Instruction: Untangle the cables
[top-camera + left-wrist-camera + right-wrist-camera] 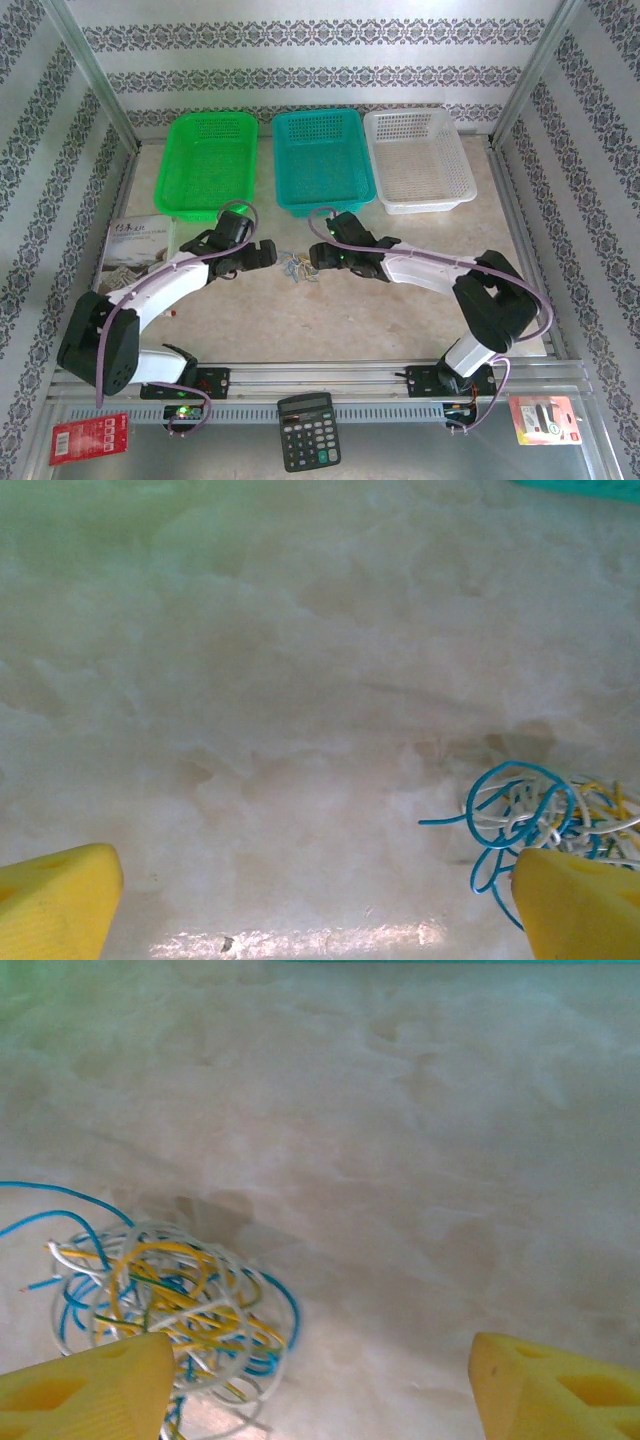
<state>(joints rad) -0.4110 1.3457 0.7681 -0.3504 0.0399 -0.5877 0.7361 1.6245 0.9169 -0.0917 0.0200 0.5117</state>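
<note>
cables (pixel 170 1305): tangled clump; thin blue/yel/wht curly strands; flat on table (pixel 400 310) ctr

Glossy, smooth stone-look table (pixel 300 680); thin, shiny plastic-sheathed cables (pixel 170 1310); perforated plastic baskets (pixel 318 113); matt metal rail (pixel 330 385)

So the right gripper (pixel 320 1400) is hanging low with its yellow fingers (pixel 85 1390) spread wide over the pale marbled table (pixel 420 1160). The cables (pixel 165 1305), a curly clump of blue, yellow and white strands, are sitting on the left, with the left fingertip overlapping their edge and nothing being pinched.
</note>
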